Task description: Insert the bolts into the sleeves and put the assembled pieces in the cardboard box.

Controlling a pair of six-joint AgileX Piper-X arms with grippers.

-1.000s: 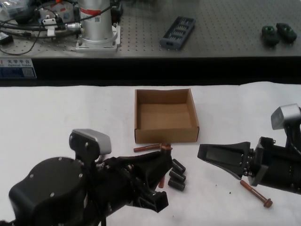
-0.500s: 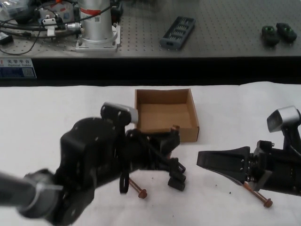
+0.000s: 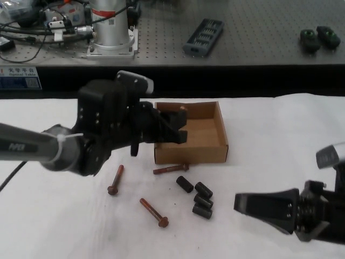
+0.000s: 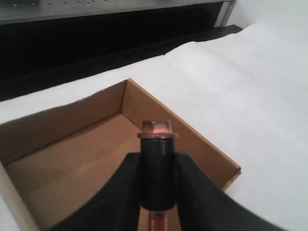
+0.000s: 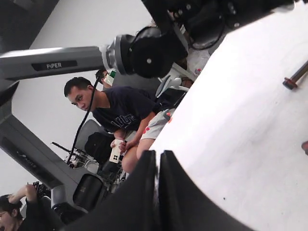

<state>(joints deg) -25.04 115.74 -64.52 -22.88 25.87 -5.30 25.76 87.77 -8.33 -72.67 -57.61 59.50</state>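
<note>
Broadly, a white sheet covers the bench (image 3: pixel 280 145). Behind it runs a perforated metal table (image 3: pixel 259 48) carrying a silver cylinder (image 3: pixel 110 24), cables and a black rack (image 3: pixel 203 36).

One open cardboard box (image 3: pixel 188 156) sits mid-bench. The left gripper (image 4: pixel 157 166) hangs over the box. Its fingers are clamped on one assembled piece, a black sleeve (image 4: pixel 156 163) with a copper-coloured bolt (image 4: pixel 156 127) through it. The bolt's head sticks out of one end and its threaded tip out of the other.

Three loose bolts (image 3: pixel 170 169) lie on the sheet before the box. The nearest is just beside its front wall, and the other two are farther out toward the left arm's side. Four loose sleeves (image 3: pixel 201 200) cluster close together near them.

The right gripper (image 5: pixel 157 159) sits low at the bench's near right, well apart from the box, its fingers pressed together on nothing.
</note>
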